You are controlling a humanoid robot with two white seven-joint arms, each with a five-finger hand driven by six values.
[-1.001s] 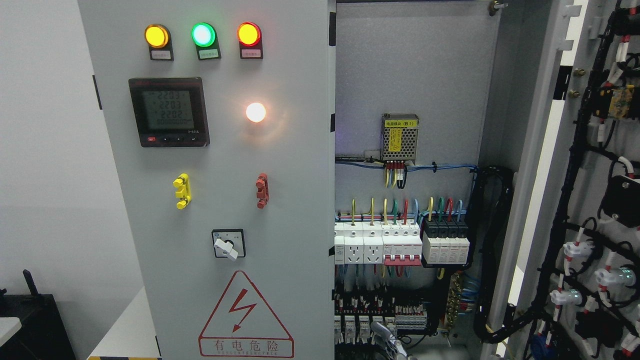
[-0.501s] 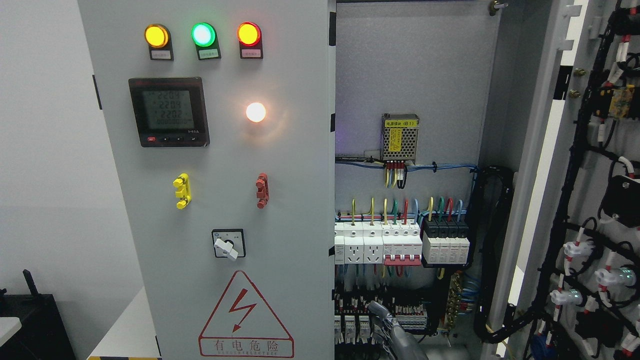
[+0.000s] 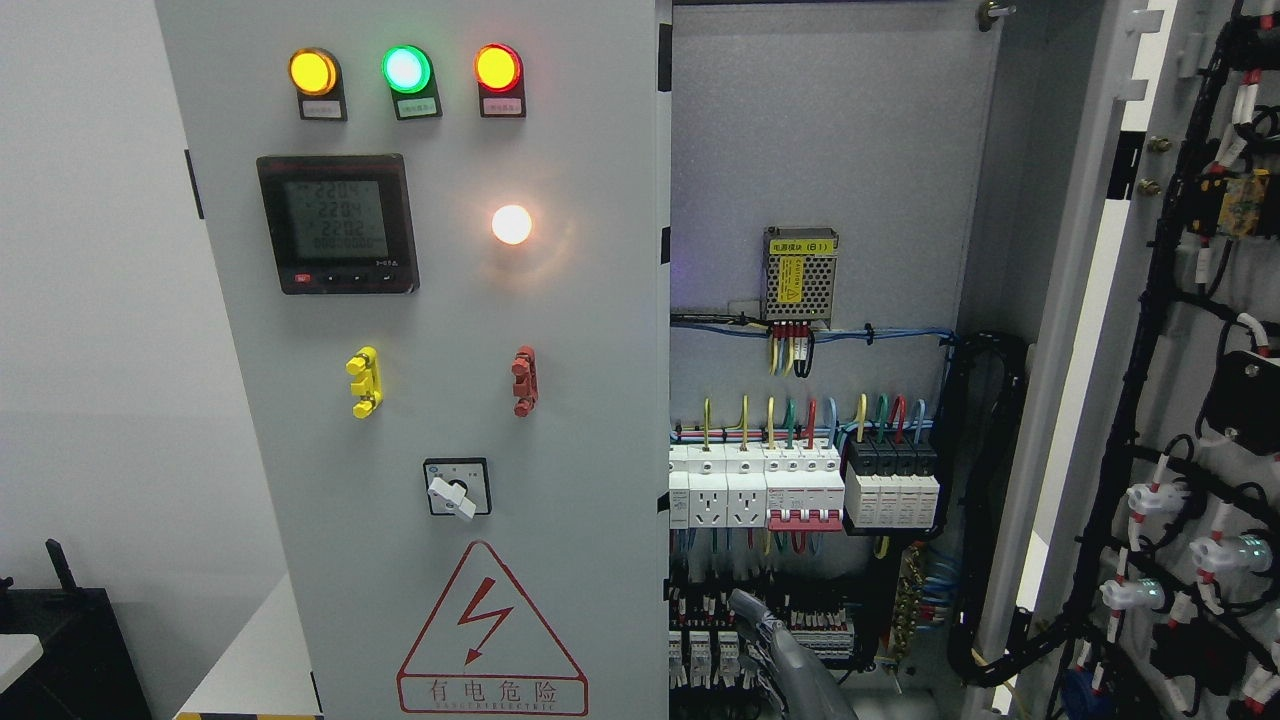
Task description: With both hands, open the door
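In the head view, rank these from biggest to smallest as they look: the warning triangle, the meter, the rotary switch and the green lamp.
1. Warning triangle
2. Meter
3. Rotary switch
4. Green lamp
All four sit on the same door face, so nearness to the camera hardly skews the order.

Grey robot hand [image 3: 790, 660]: cut off by the bottom edge; arm's side and finger state unclear.
Black-framed digital meter [image 3: 337, 223]: digits too blurred to read.
Open grey cabinet door, right [image 3: 1180, 400]: cropped by the right edge.

A black box [image 3: 55, 650] sits low against the white wall [image 3: 90, 350].
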